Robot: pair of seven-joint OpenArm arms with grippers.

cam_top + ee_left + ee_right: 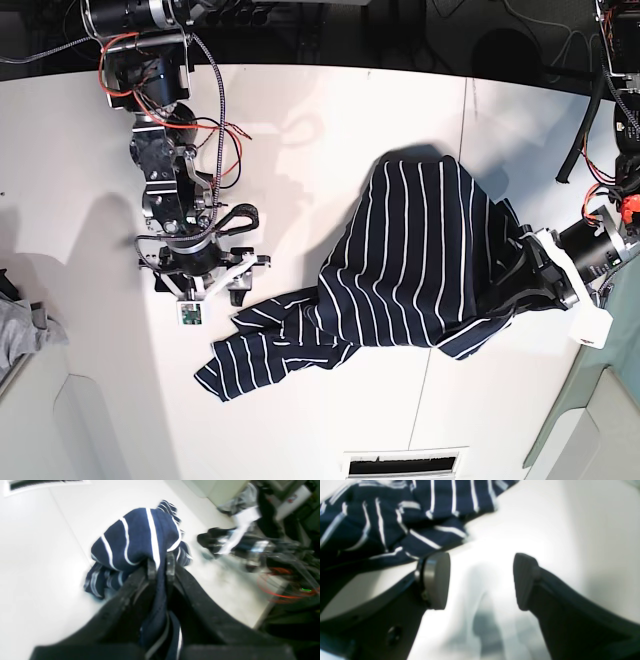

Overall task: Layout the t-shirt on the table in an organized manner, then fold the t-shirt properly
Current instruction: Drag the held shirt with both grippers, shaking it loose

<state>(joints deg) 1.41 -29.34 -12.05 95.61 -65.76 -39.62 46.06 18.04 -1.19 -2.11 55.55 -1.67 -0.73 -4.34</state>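
White tabletop point(330, 150) is seen whole only in the base view, with the t-shirt point(420, 260) bunched from centre toward 3 o'clock. The left wrist view shows the left gripper point(160, 566) with jaws clamped on a shirt fold. The right wrist view shows the right gripper point(481, 580) with jaws wide, nothing between them, the shirt at 10 o'clock. The right arm is extended from 11 o'clock.

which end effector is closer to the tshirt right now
Left. The left end effector is shut on the t-shirt, pinching its fabric. The right end effector is open above the table, empty, beside the shirt's edge.
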